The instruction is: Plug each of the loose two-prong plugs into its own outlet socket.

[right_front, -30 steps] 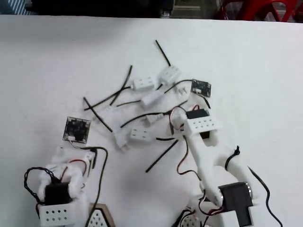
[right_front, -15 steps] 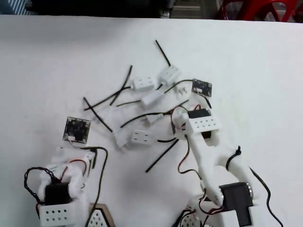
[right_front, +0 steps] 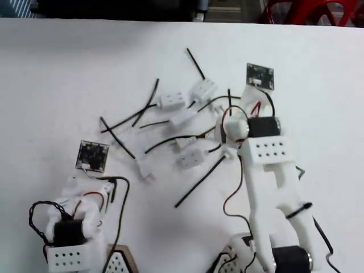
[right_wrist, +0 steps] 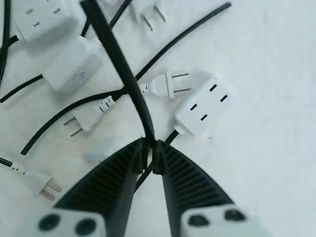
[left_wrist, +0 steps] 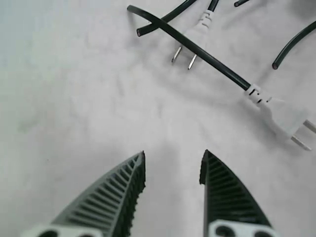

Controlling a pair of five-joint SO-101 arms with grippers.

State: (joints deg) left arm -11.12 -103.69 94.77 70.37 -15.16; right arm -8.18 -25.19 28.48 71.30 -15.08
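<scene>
My right gripper (right_wrist: 149,144) is shut on a black cord (right_wrist: 118,64) that rises steeply away from the fingers. Just beside it lie a white four-slot socket (right_wrist: 202,106) and a white two-prong plug (right_wrist: 163,85) whose prongs point at the socket, a small gap apart. In the high view the same socket (right_front: 192,158) lies mid-table, left of the right arm (right_front: 267,151). My left gripper (left_wrist: 173,158) hangs open over bare table. Beyond it lie two white plugs (left_wrist: 203,20) (left_wrist: 281,116) crossed by a black cable (left_wrist: 207,61).
More white sockets (right_front: 173,100) (right_front: 203,89) (right_front: 183,118) and loose black cords (right_front: 199,182) are tangled across the table's middle. Another plug (right_front: 145,169) lies between the arms. The left arm (right_front: 68,233) is at the near left edge. The table's far side and left are free.
The right arm has swung farther back and to the right, lifting the black cord. The nearby socket has been dragged right and slightly back with it. The left arm has stayed still.
</scene>
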